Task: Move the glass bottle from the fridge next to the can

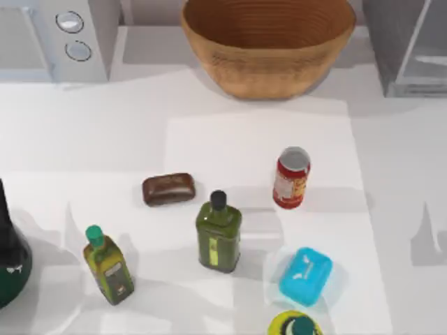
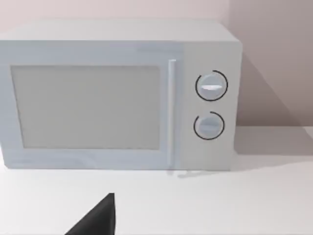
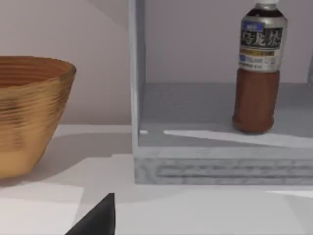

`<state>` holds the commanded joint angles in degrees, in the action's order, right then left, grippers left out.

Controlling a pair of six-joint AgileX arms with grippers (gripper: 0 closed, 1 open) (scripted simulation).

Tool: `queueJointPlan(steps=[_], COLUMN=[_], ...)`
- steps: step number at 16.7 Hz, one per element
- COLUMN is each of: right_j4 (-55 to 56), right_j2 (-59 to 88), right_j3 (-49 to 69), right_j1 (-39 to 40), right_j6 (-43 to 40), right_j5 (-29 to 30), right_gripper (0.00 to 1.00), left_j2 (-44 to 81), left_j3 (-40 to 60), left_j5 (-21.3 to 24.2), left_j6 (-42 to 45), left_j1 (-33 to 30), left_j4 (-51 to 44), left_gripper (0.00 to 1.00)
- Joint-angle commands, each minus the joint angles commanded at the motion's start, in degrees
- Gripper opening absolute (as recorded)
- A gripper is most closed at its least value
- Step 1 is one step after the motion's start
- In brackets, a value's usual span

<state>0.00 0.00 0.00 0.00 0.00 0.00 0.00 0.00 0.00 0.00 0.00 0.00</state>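
Glass bottle (image 3: 258,68) retrieval called for a level reach into the fridge (image 3: 205,166), closing around the brown body below the label, then lifting before backing out. Nearest in the right wrist view, a dark finger (image 3: 98,219) of the right gripper sat low before the fridge; whether it was spread or closed could not be told. Farther back, the bottle stood upright inside the fridge, well apart from that finger.

**Bright, even light with soft shadows**

The white table (image 1: 230,132) is brightly lit. The can (image 1: 291,179) and wicker basket (image 1: 269,43) cast soft grey shadows toward the top view's right. No glare; the rendering looks slightly soft throughout.
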Motion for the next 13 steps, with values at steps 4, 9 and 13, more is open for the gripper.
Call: queueJointPlan(steps=[4, 9, 13], right_j4=[1.48, 11.61, 23.12], right_j2=[1.76, 16.9, 39.62], right_j3=[1.44, 11.31, 22.5], right_j1=[-0.41, -2.82, -5.4], right_j6=[-0.02, -0.02, 0.12], right_j5=[-0.17, -1.99, -4.55], right_gripper=[1.0, 1.0, 1.0], left_j2=[0.0, 0.0, 0.0], left_j3=[0.0, 0.0, 0.0], left_j5=[0.0, 0.0, 0.0], left_j6=[0.0, 0.0, 0.0], left_j1=[0.0, 0.0, 0.0], left_j4=[0.0, 0.0, 0.0], left_gripper=[1.0, 1.0, 1.0])
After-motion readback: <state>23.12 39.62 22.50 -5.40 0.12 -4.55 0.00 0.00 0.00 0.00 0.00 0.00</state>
